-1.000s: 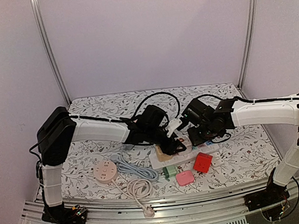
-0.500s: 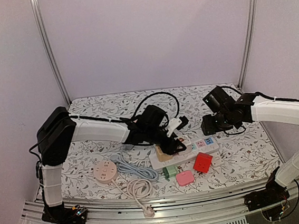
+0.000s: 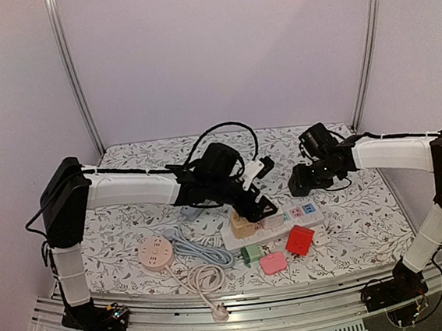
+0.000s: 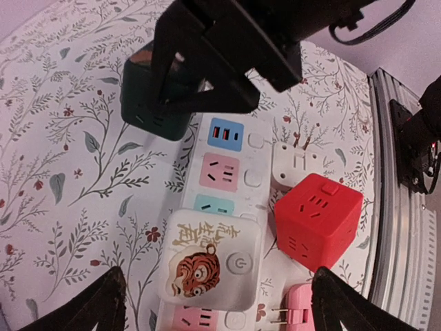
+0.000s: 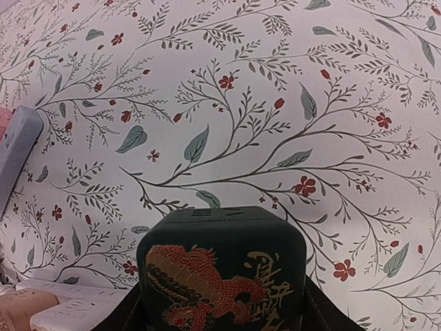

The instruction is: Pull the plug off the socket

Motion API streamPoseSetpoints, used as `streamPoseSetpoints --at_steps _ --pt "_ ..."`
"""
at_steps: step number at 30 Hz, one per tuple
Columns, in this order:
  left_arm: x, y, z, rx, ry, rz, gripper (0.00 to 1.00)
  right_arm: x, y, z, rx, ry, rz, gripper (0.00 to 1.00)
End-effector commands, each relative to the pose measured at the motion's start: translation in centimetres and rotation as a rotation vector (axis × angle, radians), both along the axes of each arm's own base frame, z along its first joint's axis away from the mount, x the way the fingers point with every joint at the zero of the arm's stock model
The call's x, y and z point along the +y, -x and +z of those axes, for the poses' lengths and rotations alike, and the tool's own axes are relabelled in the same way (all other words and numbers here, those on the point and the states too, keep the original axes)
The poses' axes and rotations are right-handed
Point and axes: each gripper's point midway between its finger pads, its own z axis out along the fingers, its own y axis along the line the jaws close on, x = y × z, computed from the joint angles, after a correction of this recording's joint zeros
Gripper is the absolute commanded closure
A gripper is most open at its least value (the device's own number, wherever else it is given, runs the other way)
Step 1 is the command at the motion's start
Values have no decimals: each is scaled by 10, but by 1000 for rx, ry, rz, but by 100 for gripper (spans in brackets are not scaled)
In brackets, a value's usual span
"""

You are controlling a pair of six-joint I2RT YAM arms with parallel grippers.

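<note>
The white power strip (image 3: 285, 220) lies at the table's middle and shows in the left wrist view (image 4: 222, 172). A white cube plug with a tiger picture (image 4: 210, 258) sits in the strip, seen from above beside a tan cube (image 3: 242, 224). My left gripper (image 4: 220, 307) is open, its fingers (image 4: 103, 303) apart on either side of the tiger plug without touching it; it hovers there (image 3: 256, 205). My right gripper (image 3: 301, 180) is shut on a dark green cube plug with a dragon picture (image 5: 224, 272), held off the strip just behind it (image 4: 155, 103).
A red cube (image 3: 299, 240), a pink plug (image 3: 273, 263) and a green plug (image 3: 251, 252) lie in front of the strip. A small white adapter (image 4: 300, 162) lies beside the red cube. A round socket (image 3: 155, 252) with coiled cable (image 3: 204, 276) lies front left.
My right gripper has come away from the strip toward the back right with the dark green cube in it. My left gripper has risen slightly over the strip.
</note>
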Motion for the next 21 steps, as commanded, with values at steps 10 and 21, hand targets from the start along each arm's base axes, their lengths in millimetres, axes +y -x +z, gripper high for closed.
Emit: streamPoseSetpoints --at_steps 10,21 --pt "44 8 30 27 17 138 8 33 -30 -22 36 -104 51 56" --pt "51 5 27 44 21 161 8 23 -28 -38 77 -95 11 25"
